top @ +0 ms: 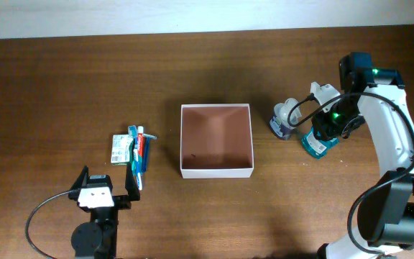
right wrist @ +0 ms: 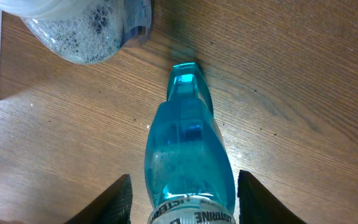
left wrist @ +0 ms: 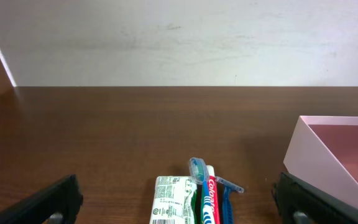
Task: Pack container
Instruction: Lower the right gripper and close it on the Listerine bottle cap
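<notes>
Just right of container, clear bottle, teal bottle

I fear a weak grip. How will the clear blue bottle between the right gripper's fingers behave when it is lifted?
Probably slippery: the blue bottle looks smooth, glossy and rounded, so it may twist in a light grip. It appears filled with liquid, so it is likely heavy for its size.

Here are 1 container, 2 bottles, 1 toothpaste tube, 1 toothbrush, 1 razor and 1 packet.
</notes>
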You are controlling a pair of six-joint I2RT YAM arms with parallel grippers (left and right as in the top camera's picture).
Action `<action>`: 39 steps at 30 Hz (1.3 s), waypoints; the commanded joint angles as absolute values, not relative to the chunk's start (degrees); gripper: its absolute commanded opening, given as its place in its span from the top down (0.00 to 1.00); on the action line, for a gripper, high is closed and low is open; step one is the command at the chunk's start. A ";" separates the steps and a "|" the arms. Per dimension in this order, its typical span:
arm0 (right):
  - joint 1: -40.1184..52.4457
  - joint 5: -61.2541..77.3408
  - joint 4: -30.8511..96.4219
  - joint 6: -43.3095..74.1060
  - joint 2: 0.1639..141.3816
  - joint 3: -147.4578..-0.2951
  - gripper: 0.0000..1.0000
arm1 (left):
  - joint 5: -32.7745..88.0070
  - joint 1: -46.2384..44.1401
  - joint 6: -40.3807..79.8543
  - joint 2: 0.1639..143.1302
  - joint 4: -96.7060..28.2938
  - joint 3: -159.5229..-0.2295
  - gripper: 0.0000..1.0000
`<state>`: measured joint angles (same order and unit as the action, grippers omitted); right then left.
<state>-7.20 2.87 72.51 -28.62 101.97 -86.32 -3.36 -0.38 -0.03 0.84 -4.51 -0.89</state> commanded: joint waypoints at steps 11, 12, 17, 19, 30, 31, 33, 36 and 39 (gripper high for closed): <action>-7.57 3.27 70.85 -29.12 102.61 -85.12 0.45 | -2.72 -0.14 -0.91 0.40 -4.49 -0.51 0.00; -7.57 3.29 70.61 -29.12 102.61 -84.66 0.45 | -2.72 -0.14 -0.91 0.40 -4.49 -0.51 0.01; -7.57 3.22 70.41 -29.12 102.61 -83.99 0.51 | -2.72 -0.14 -0.91 0.40 -4.49 -0.51 0.01; -7.57 3.22 70.41 -29.12 102.61 -83.99 0.55 | -2.72 -0.14 -0.93 0.40 -4.49 -0.51 0.01; -7.57 3.20 70.43 -28.01 102.59 -84.05 0.71 | -2.72 -0.14 -0.91 0.40 -4.49 -0.51 0.01; -7.57 2.59 70.39 -26.37 102.59 -84.38 0.74 | -2.72 -0.14 -0.91 0.40 -4.49 -0.51 0.00; -7.57 1.67 70.57 -24.49 102.59 -85.10 0.74 | -2.72 -0.14 -0.91 0.40 -4.49 -0.51 0.00; -7.57 1.28 71.94 -23.00 102.59 -87.46 0.74 | -2.72 -0.14 -0.91 0.40 -4.49 -0.51 0.00; -7.57 1.30 74.54 -21.52 102.59 -90.72 0.75 | -2.72 -0.14 -0.91 0.40 -4.49 -0.51 0.00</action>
<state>-7.20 2.17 73.21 -24.36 102.78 -86.19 -3.36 -0.38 -0.03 0.84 -4.54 -0.89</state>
